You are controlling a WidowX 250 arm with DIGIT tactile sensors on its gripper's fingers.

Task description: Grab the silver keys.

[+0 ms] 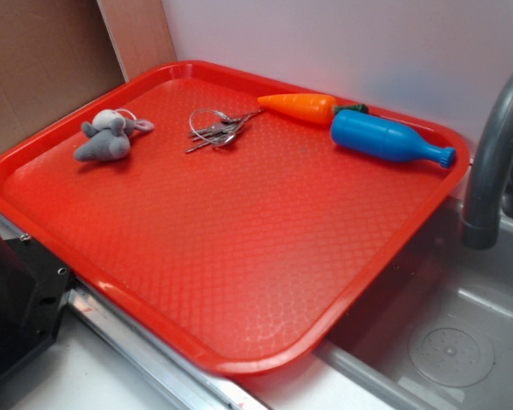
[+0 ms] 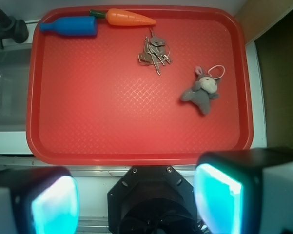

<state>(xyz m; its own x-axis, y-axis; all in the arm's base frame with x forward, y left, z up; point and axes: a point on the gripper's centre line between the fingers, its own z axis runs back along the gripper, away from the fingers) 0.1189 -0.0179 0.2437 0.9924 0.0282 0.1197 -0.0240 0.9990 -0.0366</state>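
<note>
On red tray [image 2: 136, 151]: silver keys [image 2: 154, 51], carrot [image 2: 129, 18], blue bottle [image 2: 70, 26], plush mouse [image 2: 202, 91]; gripper [image 2: 136, 200] spread wide, empty.

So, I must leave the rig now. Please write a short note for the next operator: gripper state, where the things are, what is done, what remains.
Gripper: open, holding nothing, over the tray's near edge.
Silver keys: flat on the red tray, far side, just below the toy carrot and apart from the grey plush mouse.
Done: nothing yet; keys untouched.
Left: move over the keys, descend, close on them, lift.
</note>
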